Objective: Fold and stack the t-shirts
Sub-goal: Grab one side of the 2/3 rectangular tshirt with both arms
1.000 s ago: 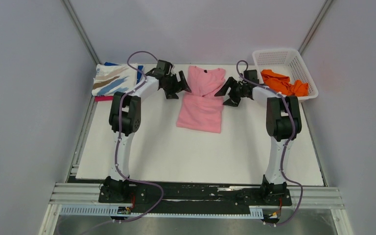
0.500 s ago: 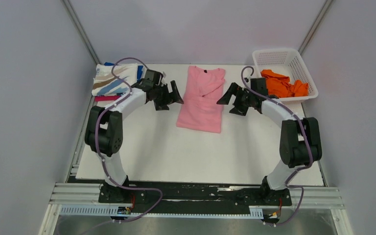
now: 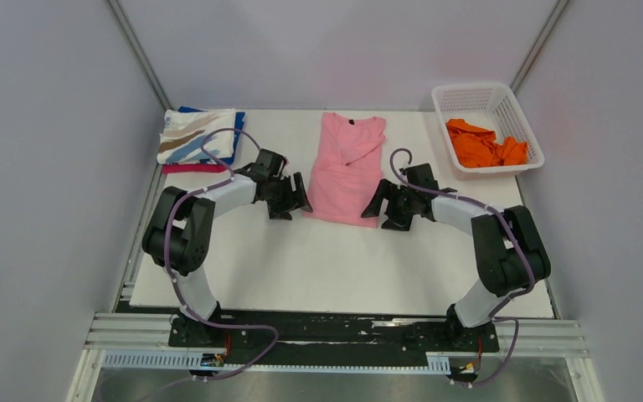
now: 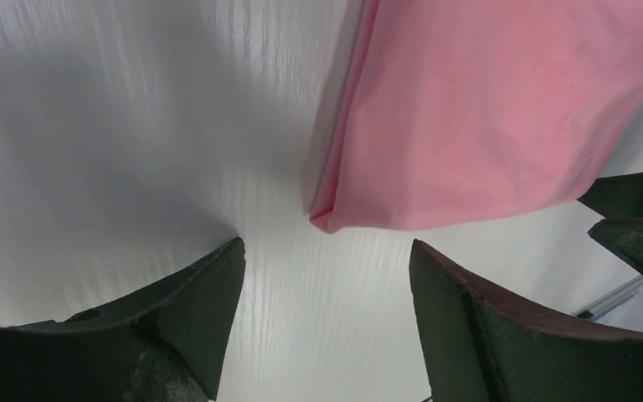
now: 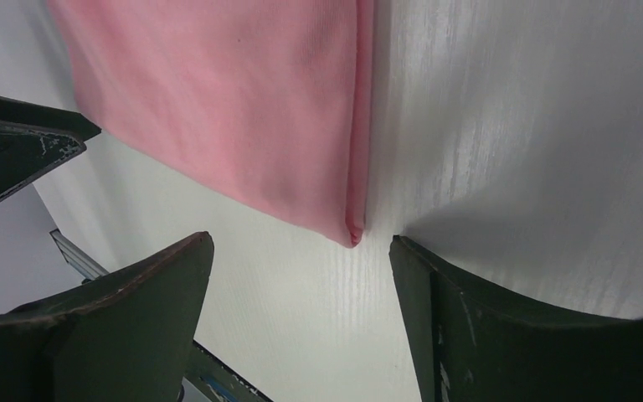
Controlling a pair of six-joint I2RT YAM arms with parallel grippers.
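Basket (image 3: pixel 486 88), folded stack (image 3: pixel 194 134) lie behind; left end effector (image 3: pixel 291 203) and right end effector (image 3: pixel 383 214) gape flanking pink t-shirt (image 3: pixel 347 167).

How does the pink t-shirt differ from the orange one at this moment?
The pink t-shirt lies flat, sides folded in to a long strip; the orange t-shirt is a crumpled heap. The pink one lies on the table between the left gripper and right gripper, both open; the orange one sits in the white basket. Both are plain-coloured and neither is held.
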